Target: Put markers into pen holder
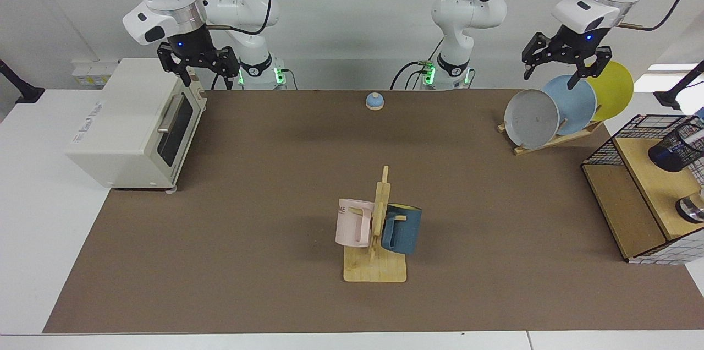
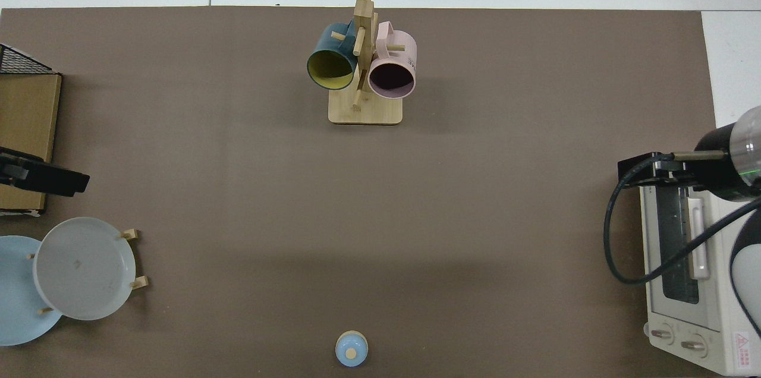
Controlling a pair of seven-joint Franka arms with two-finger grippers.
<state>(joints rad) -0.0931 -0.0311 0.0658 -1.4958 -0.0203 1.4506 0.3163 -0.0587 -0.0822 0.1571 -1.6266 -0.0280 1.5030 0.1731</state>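
Observation:
The pen holder [image 1: 675,147], a small black mesh cup, stands on the wooden shelf [image 1: 649,174] at the facing view's right edge. Something blue shows through the mesh low inside it; I cannot make out separate markers. My left gripper [image 1: 566,66] hangs open and empty above the plate rack, up and to the left of the holder. In the top view that left gripper [image 2: 44,177] pokes in at the left edge beside the shelf. My right gripper [image 1: 195,66] waits open over the toaster oven [image 1: 132,124].
A rack with grey, blue and yellow plates [image 1: 555,110] stands under the left gripper. A black wire basket frame [image 1: 605,149] encloses the shelf, with a shiny metal object [image 1: 692,209] on it. A mug tree [image 1: 377,229] holds pink and blue mugs mid-table. A small blue bell [image 1: 374,100] sits at the back.

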